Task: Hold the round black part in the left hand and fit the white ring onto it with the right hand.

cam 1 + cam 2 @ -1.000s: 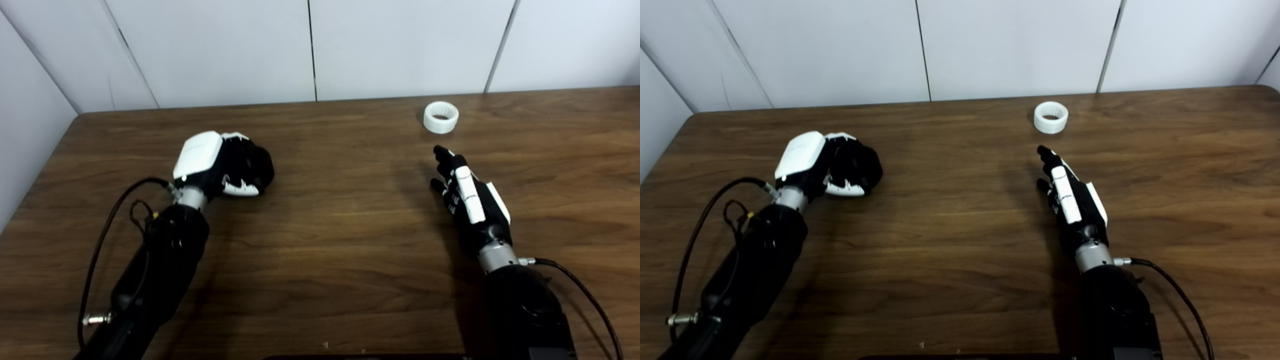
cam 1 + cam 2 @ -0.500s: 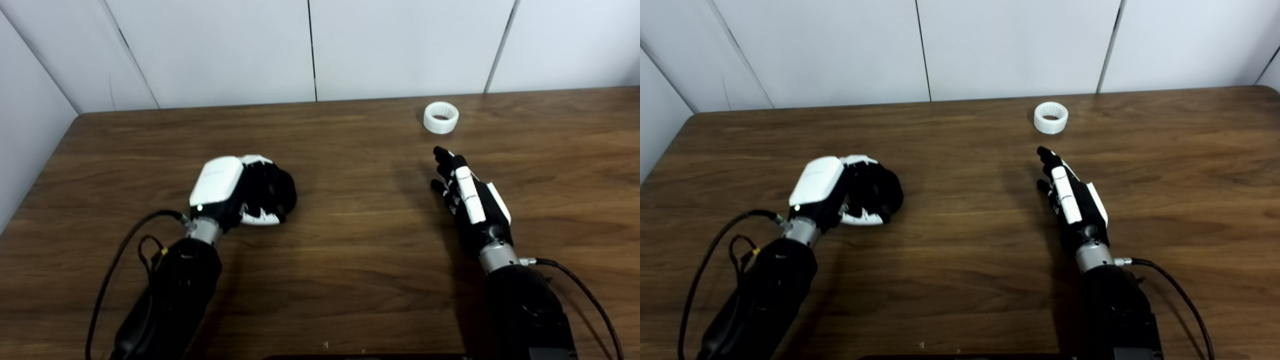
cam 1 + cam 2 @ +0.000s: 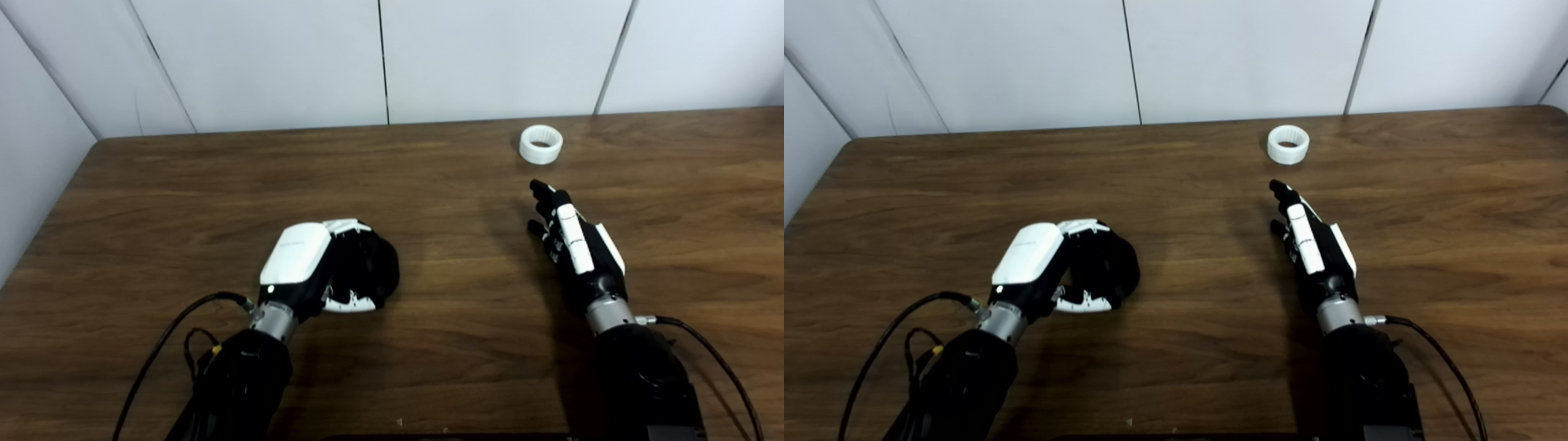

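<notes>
The landmark here is the small white ribbed plastic ring (image 3: 541, 144), which sits flat on the dark brown wooden table (image 3: 441, 343), near the table's far edge and touched by nothing.

The right hand (image 3: 572, 242) lies just short of the ring on the robot's side, apart from it, its fingers (image 3: 545, 196) stretched out loosely toward the ring and holding nothing. It looks open and fairly flat rather than shaped for a pinch.

The left hand (image 3: 334, 269) is well away from the ring, toward the left and nearer the robot, low over the table. Its fingers are curled closed around a round black part (image 3: 383, 275), whose dark bulk shows past the white back of the hand on the side facing the ring. How firmly the part is seated in the grip cannot be told, since black fingers and black part merge.

As a judgement of progress: the first half appears done, with the black part held in the left hand. What is left is everything to do with the ring: the right hand must reach it, pick it up, carry it across to the left hand, and fit it onto the black part. No fitting has begun.
</notes>
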`<action>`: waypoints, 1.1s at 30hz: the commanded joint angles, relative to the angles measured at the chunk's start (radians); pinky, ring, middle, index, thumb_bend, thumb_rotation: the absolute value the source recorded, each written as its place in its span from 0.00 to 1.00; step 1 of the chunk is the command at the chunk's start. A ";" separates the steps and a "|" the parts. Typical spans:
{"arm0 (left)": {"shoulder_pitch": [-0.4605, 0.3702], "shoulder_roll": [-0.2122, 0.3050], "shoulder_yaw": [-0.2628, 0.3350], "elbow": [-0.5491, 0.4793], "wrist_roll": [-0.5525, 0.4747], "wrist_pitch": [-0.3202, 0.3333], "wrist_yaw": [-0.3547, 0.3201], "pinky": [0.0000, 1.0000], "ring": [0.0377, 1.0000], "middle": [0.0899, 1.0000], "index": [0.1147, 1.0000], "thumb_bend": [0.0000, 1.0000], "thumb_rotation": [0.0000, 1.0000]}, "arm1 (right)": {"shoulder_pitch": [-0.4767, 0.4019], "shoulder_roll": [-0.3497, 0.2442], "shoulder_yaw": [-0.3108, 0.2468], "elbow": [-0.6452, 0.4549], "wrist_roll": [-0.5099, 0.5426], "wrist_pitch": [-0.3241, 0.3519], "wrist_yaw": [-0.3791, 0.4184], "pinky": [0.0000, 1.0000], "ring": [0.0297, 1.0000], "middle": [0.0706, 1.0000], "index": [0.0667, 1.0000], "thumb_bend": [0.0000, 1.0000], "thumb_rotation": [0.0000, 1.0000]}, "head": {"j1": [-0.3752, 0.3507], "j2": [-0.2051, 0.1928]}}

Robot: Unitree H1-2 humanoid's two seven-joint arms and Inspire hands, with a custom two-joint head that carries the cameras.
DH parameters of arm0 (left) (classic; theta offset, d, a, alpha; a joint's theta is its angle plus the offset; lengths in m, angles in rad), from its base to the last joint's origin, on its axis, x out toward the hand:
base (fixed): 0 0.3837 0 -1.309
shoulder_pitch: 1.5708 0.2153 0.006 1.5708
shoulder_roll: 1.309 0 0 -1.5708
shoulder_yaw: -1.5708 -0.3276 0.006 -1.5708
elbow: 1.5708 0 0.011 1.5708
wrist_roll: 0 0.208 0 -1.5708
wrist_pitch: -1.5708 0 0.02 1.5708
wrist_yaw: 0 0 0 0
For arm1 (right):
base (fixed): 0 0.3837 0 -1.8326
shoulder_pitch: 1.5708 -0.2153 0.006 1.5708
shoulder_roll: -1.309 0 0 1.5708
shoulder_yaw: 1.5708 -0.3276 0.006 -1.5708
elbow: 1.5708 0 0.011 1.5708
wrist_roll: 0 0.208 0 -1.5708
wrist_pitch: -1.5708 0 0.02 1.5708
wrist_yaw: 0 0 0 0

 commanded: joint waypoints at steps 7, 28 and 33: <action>0.068 -0.018 -0.024 -0.018 0.037 -0.042 -0.027 0.73 0.84 0.81 0.65 0.79 0.20 | -0.028 0.009 0.001 -0.041 0.005 -0.013 -0.004 0.92 0.98 0.95 0.87 0.63 0.88 | -0.005 0.007; 0.232 -0.078 -0.083 -0.094 0.085 -0.095 -0.051 0.74 0.86 0.82 0.65 0.79 0.24 | -0.038 0.011 0.011 -0.050 -0.005 -0.003 -0.006 0.92 0.98 0.94 0.87 0.60 0.89 | -0.018 0.024; 0.274 -0.074 -0.100 -0.127 0.096 -0.102 -0.076 0.72 0.86 0.82 0.67 0.78 0.25 | -0.038 0.012 0.014 -0.056 -0.010 0.004 -0.009 0.92 0.97 0.94 0.87 0.61 0.89 | -0.020 0.028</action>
